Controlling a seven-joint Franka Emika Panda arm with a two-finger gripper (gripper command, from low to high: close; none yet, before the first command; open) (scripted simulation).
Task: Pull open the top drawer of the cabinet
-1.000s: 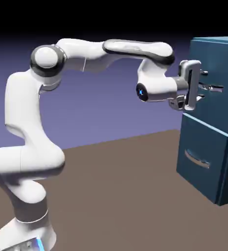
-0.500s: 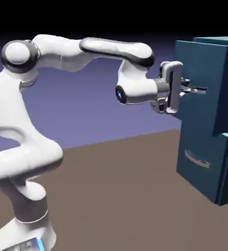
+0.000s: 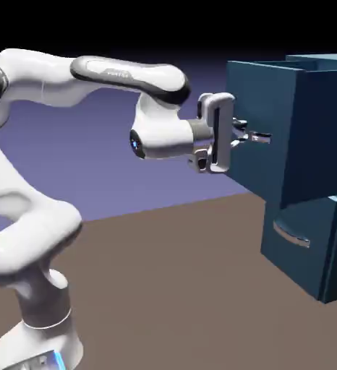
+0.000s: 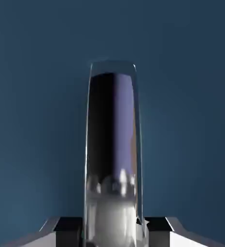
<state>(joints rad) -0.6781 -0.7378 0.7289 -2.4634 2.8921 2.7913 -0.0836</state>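
Note:
The dark teal-blue cabinet [image 3: 323, 181] stands at the right of the exterior view. Its top drawer [image 3: 262, 137] sticks well out to the left of the cabinet body. My gripper [image 3: 242, 135] is shut on the drawer's silver handle [image 3: 258, 136], with the white arm stretched level behind it. In the hand view the silver handle [image 4: 112, 144] runs up the middle as a shiny bar, clamped between my two grey fingertips [image 4: 61, 226] at the bottom edge, with the flat blue drawer front [image 4: 37, 96] filling the rest.
The lower drawer [image 3: 298, 231] with its own silver handle [image 3: 291, 235] sits shut beneath the open one. Brown table surface [image 3: 164, 289] spreads between the robot base and the cabinet.
The arm has drawn back to the left with the handle held, and the top drawer has slid out of the cabinet by a good stretch.

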